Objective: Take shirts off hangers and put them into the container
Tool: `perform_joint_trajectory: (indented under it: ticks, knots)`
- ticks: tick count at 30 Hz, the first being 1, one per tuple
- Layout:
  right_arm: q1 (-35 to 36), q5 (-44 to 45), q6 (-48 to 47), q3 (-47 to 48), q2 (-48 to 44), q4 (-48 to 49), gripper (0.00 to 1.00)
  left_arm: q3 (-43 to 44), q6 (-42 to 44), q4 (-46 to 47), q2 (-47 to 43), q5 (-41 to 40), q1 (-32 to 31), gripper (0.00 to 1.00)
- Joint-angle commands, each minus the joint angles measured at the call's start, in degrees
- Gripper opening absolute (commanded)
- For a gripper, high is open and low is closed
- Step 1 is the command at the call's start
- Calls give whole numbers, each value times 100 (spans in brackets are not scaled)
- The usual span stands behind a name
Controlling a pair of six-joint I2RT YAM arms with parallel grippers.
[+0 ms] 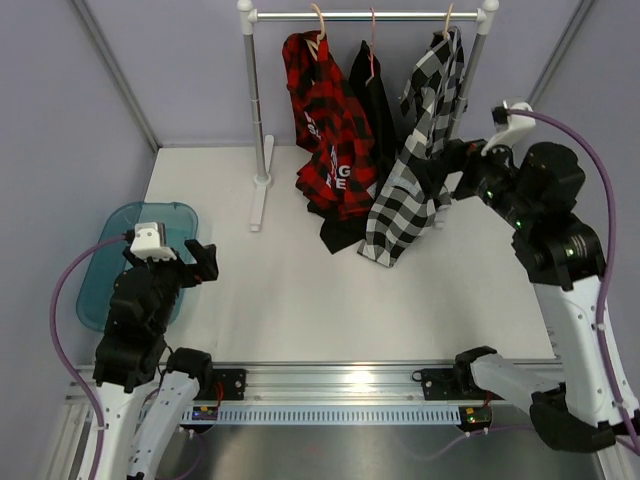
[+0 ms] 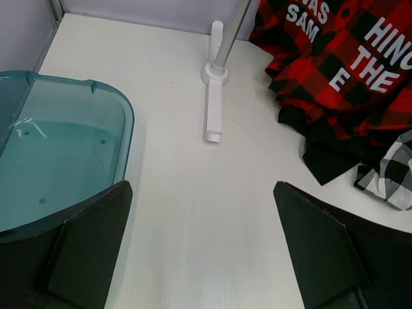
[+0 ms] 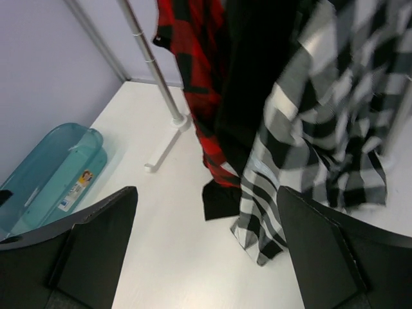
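Observation:
Three shirts hang from the rail on hangers: red-and-black plaid (image 1: 325, 130) on a tan hanger (image 1: 318, 20), plain black (image 1: 375, 100) on a thin pink hanger (image 1: 372, 40), and black-and-white check (image 1: 415, 160) on a tan hanger (image 1: 447, 25). Their tails rest on the table. My right gripper (image 1: 452, 168) is open beside the check shirt (image 3: 309, 141), nothing between its fingers (image 3: 96, 244). The teal container (image 1: 120, 235) lies empty at the left. My left gripper (image 1: 195, 262) hovers open at its right rim (image 2: 125, 116), holding nothing.
The white-and-steel garment rail (image 1: 370, 15) stands at the back, its left post and foot (image 1: 260, 190) between the container and the shirts. Its right post (image 1: 470, 80) is behind the check shirt. Grey walls close the back and sides.

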Motion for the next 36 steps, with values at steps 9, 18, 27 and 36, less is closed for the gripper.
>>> perform_joint_trajectory:
  ticks: [9,18,27,36]
  knots:
    - [1320,955,-1269,2375,2616,530,96,-823,-162,864,-407,-91,-23,99]
    - [1461,841,-1630,3668,4216,838,90,-858,-223,811,-460,-91,-23,99]
    - [1505,946,-1648,4512,5227,777,81,-893,-267,837,-487,120,-23,99]
    - [1505,964,-1674,4978,5632,689,54,-919,-276,828,-557,155,-23,99]
